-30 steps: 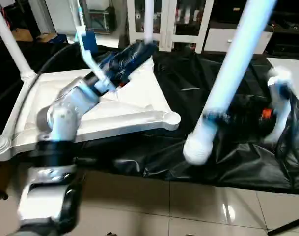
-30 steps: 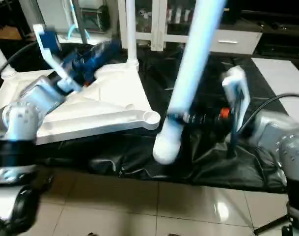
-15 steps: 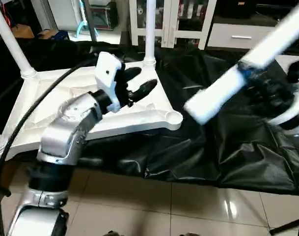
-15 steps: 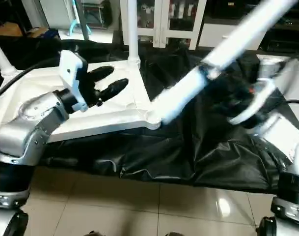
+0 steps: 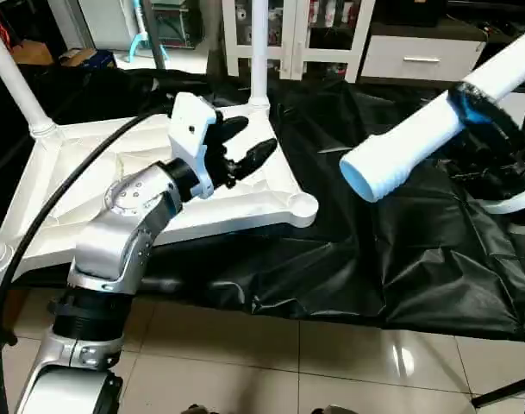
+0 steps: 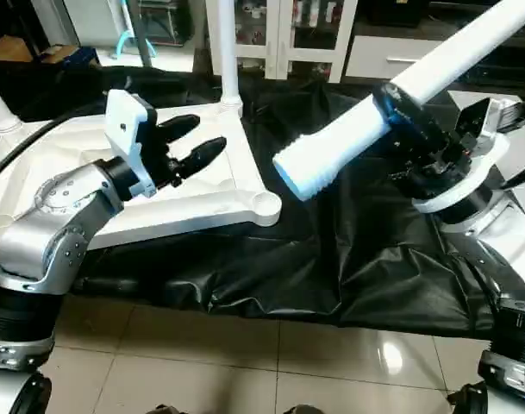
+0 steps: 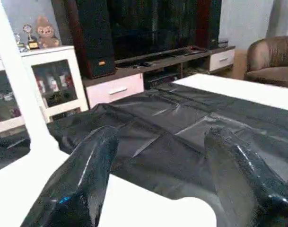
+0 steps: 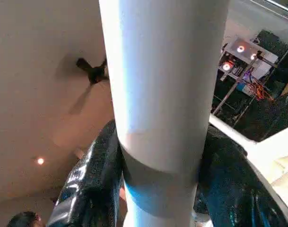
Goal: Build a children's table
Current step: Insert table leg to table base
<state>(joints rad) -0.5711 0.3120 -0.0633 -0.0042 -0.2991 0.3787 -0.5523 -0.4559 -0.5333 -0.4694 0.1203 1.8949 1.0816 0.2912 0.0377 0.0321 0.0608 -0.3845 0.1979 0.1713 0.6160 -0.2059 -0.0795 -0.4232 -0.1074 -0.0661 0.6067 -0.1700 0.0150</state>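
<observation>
The children's table top [image 5: 245,205] lies upside down on the black-covered bench, ribs up. One white leg [image 5: 259,52] stands in its far corner socket and another leg [image 5: 16,78] stands at the left. The near right corner socket [image 5: 303,207] is empty. My left gripper [image 5: 258,136] hovers open over the top, holding nothing; its fingers [image 7: 82,179] frame the bench beyond. My right gripper [image 6: 400,105] is shut on a loose leg [image 6: 331,155], tilted, thick end toward that empty socket. The fingers [image 8: 91,175] clamp the tube [image 8: 162,94].
A crumpled black sheet [image 5: 400,241] covers the bench to its front edge, with tiled floor [image 5: 288,362] below. A white glass-door cabinet [image 5: 305,34] stands behind. A white flat board [image 7: 243,90] lies far right. A black cable [image 5: 46,224] runs along my left arm.
The right gripper has swung the held leg from steep, thick end down, to a shallower tilt with that end raised toward the table top. The left wrist turned, and the left gripper moved down.
</observation>
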